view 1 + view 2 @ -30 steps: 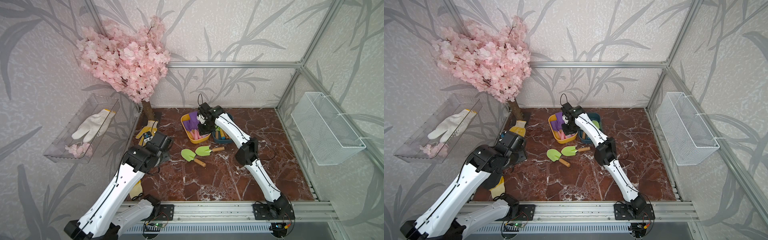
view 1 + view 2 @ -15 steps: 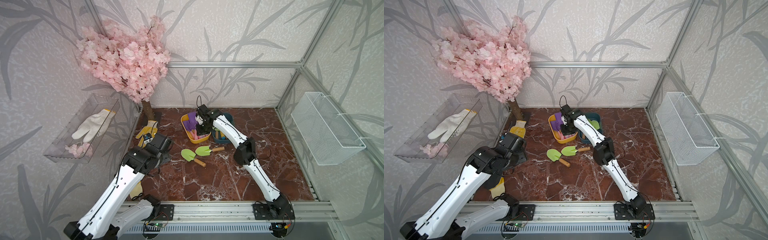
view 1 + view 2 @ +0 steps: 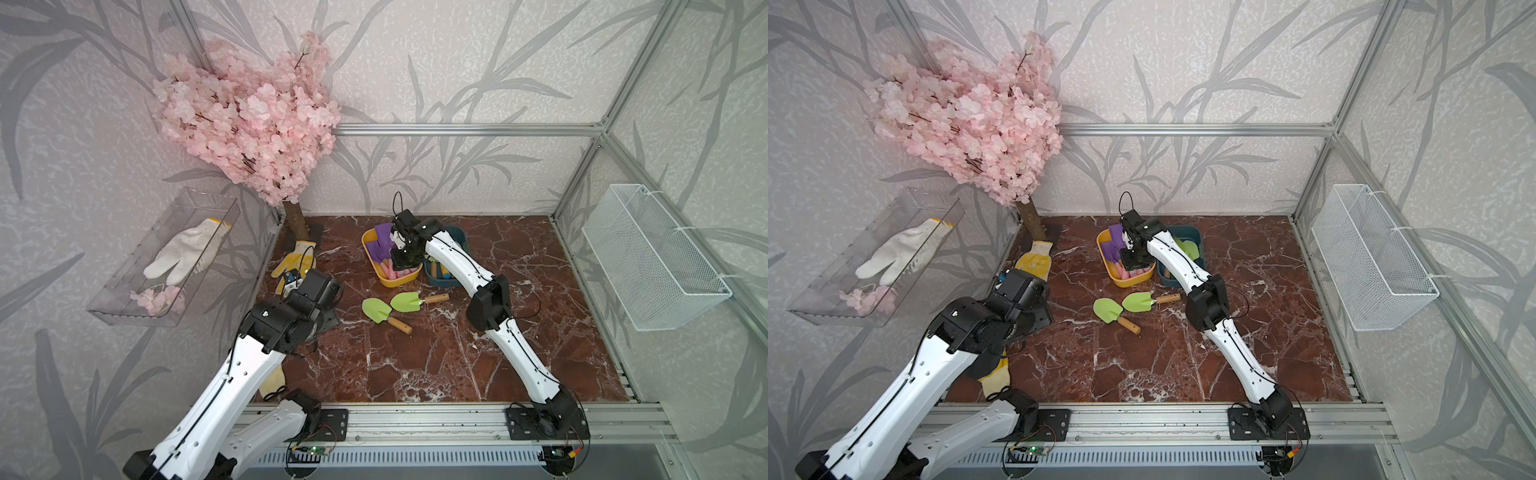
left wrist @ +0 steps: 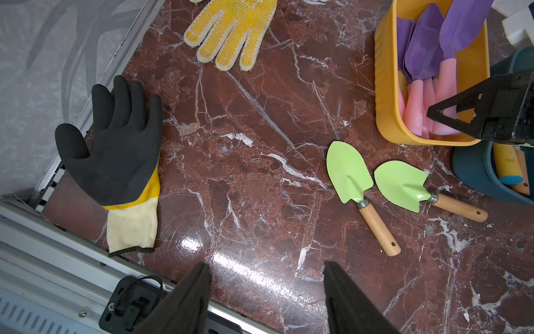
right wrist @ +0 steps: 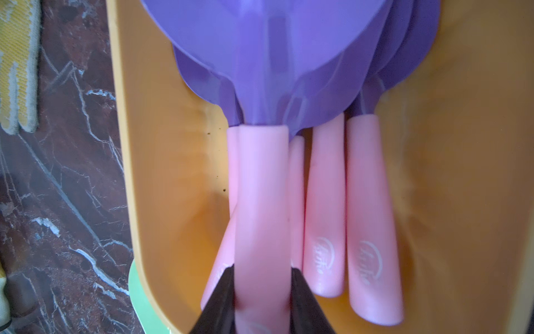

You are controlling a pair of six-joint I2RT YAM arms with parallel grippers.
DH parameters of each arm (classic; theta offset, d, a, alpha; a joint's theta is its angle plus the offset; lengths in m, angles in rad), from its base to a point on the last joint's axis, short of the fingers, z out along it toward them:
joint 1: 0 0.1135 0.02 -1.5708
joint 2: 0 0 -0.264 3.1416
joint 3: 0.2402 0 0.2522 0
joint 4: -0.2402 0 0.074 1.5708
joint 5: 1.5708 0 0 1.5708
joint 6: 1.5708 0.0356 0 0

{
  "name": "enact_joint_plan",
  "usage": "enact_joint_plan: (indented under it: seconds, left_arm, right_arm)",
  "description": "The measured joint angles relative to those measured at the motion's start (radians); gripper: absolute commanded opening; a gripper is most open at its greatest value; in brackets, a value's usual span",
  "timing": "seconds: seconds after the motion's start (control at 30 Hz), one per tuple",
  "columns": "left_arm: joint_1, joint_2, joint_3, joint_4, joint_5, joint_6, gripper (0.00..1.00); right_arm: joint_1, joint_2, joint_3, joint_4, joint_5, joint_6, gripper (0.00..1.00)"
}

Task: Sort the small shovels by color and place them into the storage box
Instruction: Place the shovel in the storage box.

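Left wrist view puts the left gripper (image 4: 264,269) nearest, jaws spread and empty above bare marble floor (image 3: 415,365) on the near side of the yellow tub (image 3: 392,283); it has not stirred over the last second. Between it and the tub lie two green shovels (image 4: 351,173) (image 4: 401,185), blades almost touching, just in front of the tub's near wall. The change is at the tub itself: the right gripper (image 5: 261,270) has slid away from the teal tub (image 3: 444,283) and sunk over the yellow one, pinching the pink handle of a purple shovel (image 5: 260,162) whose blade overlaps the stacked purple shovels (image 5: 361,202) inside (whether it rests on them I cannot tell). I judge the placing nearly finished, with only the two green ones left afterwards. As for room, the floor in front of the yellow tub is wide and open for a retreat. To its left the black glove (image 4: 115,138) and yellow glove (image 4: 231,31) lie well apart from it. The tub's near rim sits close under the right fingers, the teal tub stands just beside it, and the back wall is near beyond.
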Motion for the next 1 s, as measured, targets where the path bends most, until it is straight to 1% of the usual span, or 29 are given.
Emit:
enact_joint_plan:
  seconds: [0.4,0.8,1.0]
  left_arm:
    - [0.0,0.026,0.0,0.01,0.007,0.002,0.66]
    - [0.0,0.026,0.0,0.01,0.007,0.002,0.66]
    - [0.0,0.026,0.0,0.01,0.007,0.002,0.66]
  right_arm:
    - [-0.01,0.035,0.0,-0.011,0.01,-0.015,0.27]
    - [-0.01,0.037,0.0,-0.016,0.01,-0.024,0.33]
    - [-0.01,0.037,0.0,-0.015,0.01,-0.026,0.33]
